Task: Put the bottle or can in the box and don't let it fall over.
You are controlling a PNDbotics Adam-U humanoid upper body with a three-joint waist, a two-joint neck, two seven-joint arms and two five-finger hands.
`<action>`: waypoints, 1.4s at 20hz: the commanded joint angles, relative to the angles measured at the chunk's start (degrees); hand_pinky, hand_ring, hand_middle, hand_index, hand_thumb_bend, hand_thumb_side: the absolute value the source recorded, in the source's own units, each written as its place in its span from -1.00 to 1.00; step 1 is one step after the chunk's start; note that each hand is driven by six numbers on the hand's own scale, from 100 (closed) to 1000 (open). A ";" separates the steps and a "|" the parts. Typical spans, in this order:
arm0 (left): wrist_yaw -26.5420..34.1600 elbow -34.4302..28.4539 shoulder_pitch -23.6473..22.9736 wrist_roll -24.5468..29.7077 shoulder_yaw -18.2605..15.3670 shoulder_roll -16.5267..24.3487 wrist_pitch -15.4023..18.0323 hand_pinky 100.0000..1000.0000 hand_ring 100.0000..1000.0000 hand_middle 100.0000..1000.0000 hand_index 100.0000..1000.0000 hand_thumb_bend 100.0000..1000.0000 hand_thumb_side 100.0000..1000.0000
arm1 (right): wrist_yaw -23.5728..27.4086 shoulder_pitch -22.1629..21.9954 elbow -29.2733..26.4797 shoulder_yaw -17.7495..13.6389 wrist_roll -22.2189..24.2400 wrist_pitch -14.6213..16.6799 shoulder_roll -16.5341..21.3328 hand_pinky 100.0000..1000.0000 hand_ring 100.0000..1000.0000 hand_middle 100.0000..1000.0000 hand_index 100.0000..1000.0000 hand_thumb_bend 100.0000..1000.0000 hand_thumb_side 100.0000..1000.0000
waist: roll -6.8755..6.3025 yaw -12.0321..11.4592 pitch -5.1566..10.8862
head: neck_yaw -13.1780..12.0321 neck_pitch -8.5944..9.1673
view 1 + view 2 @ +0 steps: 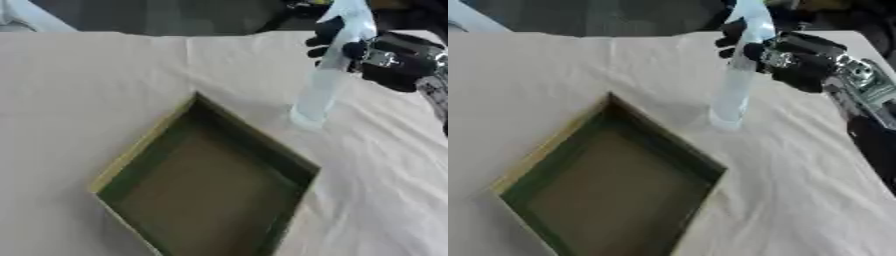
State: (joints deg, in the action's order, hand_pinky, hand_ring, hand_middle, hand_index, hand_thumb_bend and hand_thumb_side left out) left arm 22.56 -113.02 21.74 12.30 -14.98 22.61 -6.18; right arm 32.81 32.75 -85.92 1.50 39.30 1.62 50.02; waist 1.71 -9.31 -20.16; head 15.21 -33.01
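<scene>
Your right hand has the pale, translucent bottle in its grasp: the dark fingers curl round the upper part of it, just below the top, with the thumb side toward the wrist. The bottle hangs tilted, its top leaning toward the hand and its base swung out toward the box. Whether the base is touching the cream tablecloth or hovering just over it, you cannot tell from here. Your left hand shows in neither view.

The open box, olive-green inside with a yellowish rim, lies askew like a diamond near the bottom middle. Its near corner points toward you, away from the bottle, which stands outside the box's right wall.

The step still to come looks like the carry over the rim. Because you hold the bottle high, its base is likely to swing, so bring it upright first, before you travel. Lift until the base is above the wall, then move left and toward yourself until the base is over the middle of the brown floor, well away from all four walls. Lower straight down. Let the whole base sit flat before you relax the fingers, and draw the hand away upward and to the right, so that no finger brushes the neck.
</scene>
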 commanded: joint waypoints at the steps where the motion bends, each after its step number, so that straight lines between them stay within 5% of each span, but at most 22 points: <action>1: 0.35 -0.91 0.75 0.15 0.04 0.81 0.03 0.85 0.91 0.76 0.40 -0.87 0.52 | 0.58 0.93 0.39 -0.31 0.71 0.73 0.70 1.00 1.00 0.89 1.00 -1.00 0.00 | -0.14 -0.08 1.50 | 0.82 1.08; 17: 0.21 -0.81 0.85 0.38 0.12 0.68 0.13 0.84 0.92 0.76 0.40 -0.88 0.52 | -1.09 1.13 3.00 0.70 -1.30 1.16 -2.79 1.00 1.00 0.80 1.00 -1.00 -0.05 | -0.32 -0.16 1.23 | 0.34 2.00; 28: 0.01 -0.74 0.73 0.40 0.15 0.84 0.33 0.84 0.92 0.76 0.40 -0.88 0.52 | -5.53 0.07 2.25 -0.06 -5.57 4.11 -3.71 1.00 1.00 0.73 1.00 -1.00 -0.10 | -0.35 0.09 1.23 | -0.14 2.16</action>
State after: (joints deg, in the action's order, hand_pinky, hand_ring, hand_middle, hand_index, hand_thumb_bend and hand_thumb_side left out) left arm 22.64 -113.02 22.04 12.56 -14.70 22.58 -6.04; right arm 28.04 32.22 -82.86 2.21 34.32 5.42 44.93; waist 1.51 -9.27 -20.16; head 15.22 -31.61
